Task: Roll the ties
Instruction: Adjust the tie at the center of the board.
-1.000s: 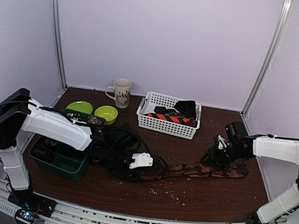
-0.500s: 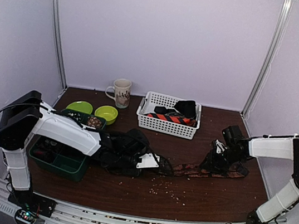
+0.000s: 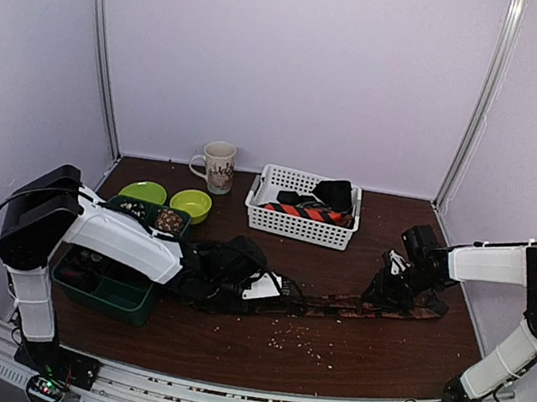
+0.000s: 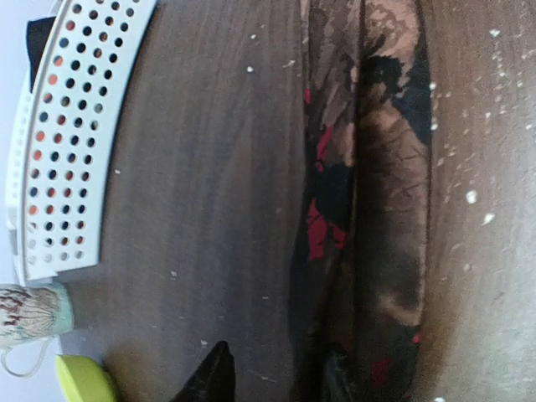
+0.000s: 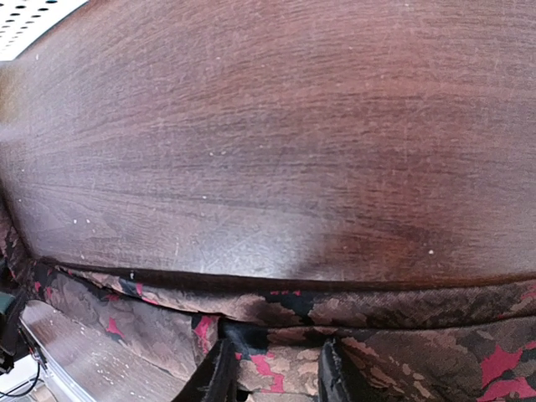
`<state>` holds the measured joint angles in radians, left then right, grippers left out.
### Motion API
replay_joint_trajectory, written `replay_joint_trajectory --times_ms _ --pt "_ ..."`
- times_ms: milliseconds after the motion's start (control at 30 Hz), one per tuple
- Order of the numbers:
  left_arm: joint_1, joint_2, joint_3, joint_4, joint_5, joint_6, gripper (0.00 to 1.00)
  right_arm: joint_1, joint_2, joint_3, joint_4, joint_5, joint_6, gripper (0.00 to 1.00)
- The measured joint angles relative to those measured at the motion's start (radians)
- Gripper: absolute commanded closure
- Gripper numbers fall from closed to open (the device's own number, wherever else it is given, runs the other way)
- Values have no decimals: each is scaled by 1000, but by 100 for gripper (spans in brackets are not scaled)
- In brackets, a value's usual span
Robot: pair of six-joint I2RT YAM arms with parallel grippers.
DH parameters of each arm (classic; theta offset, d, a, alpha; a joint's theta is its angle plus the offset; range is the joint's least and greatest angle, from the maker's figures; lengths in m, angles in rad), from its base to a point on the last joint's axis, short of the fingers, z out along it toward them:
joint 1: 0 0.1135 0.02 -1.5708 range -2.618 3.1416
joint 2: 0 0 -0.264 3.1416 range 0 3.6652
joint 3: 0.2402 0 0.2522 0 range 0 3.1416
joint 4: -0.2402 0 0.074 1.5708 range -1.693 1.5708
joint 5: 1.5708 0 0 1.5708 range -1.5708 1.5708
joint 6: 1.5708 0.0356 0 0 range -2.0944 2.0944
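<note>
where the tie lies: the brown patterned tie (image 3: 344,303) is stretched flat on the table (image 3: 226,351), in front of the white basket (image 3: 297,228) and well apart from it, with one end at each arm.
left gripper (image 3: 280,296): jaws apart and nothing clamped; in the wrist view one fingertip (image 4: 209,377) sits over bare wood just beside the cloth and the other is over the tie's edge.
right gripper (image 3: 392,292): low on the far end, fingertips (image 5: 219,368) parted with patterned cloth between them; whether they pinch a fold or only press on it cannot be told from the wrist view.
step in hand: judged to be the start of the roll, at the left end.
doing it well: the right arm would best hold its end down so the strip stays taut. the left jaws need to shift fully onto the cloth, close on the very tip and turn it over itself toward the right. the edges should stay stacked so the coil does not cone.
long axis: left to right across the table, the right end a little farther from the bases.
pointing: the left end faces the left gripper; the strip lies flat and untwisted between the two.
</note>
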<state>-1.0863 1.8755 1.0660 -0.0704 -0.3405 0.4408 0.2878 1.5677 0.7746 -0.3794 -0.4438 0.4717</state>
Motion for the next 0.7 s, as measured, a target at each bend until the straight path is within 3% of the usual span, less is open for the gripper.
replay_joint_trajectory --times_ms 67,167,267,333,567,700 --pt "0 -3 -3 -19 52 -21 32 -1 3 8 -14 6 -6 66" --pt "1 -42 -26 -39 146 -58 17 -3 8 29 -53 30 -29 67" --pt "8 -117 -46 -40 219 -105 13 -5 19 66 -105 71 -59 67" --pt "19 -183 -62 -11 252 -147 3 -5 26 98 -146 112 -85 67" --pt "52 -390 -195 220 73 -374 2 -5 -45 137 -195 166 -130 43" --pt "87 -397 -175 224 21 -488 2 0 -187 124 -177 123 -113 38"
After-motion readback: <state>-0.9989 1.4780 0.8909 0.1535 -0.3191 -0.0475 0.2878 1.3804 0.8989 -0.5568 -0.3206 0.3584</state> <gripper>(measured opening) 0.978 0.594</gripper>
